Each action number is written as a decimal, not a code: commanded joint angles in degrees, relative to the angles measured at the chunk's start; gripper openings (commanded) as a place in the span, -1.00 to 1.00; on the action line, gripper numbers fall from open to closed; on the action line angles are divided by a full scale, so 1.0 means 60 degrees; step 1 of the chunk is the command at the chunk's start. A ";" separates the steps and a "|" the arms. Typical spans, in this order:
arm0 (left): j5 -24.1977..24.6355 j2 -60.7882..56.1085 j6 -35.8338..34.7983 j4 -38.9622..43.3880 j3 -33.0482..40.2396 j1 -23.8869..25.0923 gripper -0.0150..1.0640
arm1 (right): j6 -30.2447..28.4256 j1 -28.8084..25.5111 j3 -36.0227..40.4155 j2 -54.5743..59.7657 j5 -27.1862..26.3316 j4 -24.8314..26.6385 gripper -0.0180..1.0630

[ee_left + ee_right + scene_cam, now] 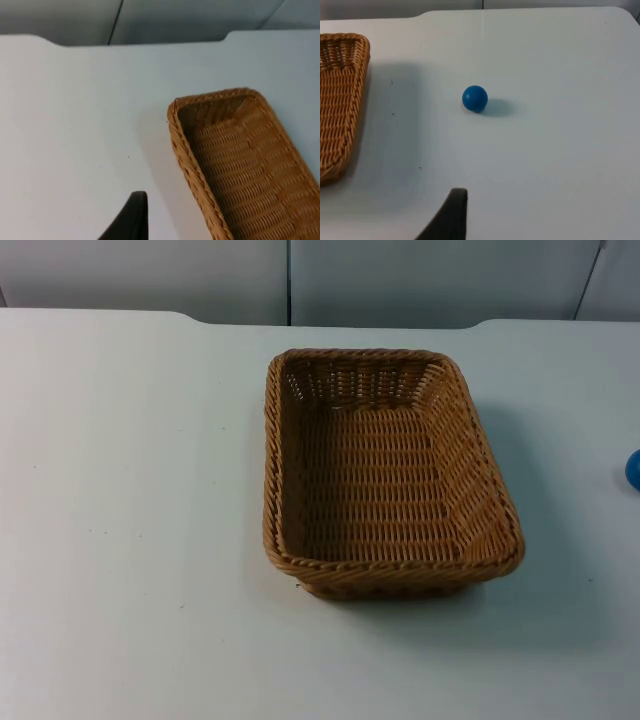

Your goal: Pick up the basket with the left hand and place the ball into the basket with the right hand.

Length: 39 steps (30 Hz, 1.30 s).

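Note:
A tan woven basket (390, 566) sits empty on the white table, a little right of the middle, its long side running front to back. A small blue ball (634, 470) lies at the table's right side, apart from the basket. My left gripper (131, 222) hangs over bare table off to the left of the basket, not touching it. My right gripper (451, 217) hovers on the near side of the ball (475, 98), with the basket's edge (364, 65) off to one side. Neither gripper holds anything that I can see.
The grey partition wall (400, 280) stands behind the table's far edge. White table top (130, 520) spreads wide to the left of the basket and in front of it.

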 commanded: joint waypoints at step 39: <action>0.0156 0.7904 -0.1221 -0.0235 -0.3895 -0.2818 0.95 | 0.0022 -0.0068 0.0021 -0.0037 -0.0080 -0.0002 0.97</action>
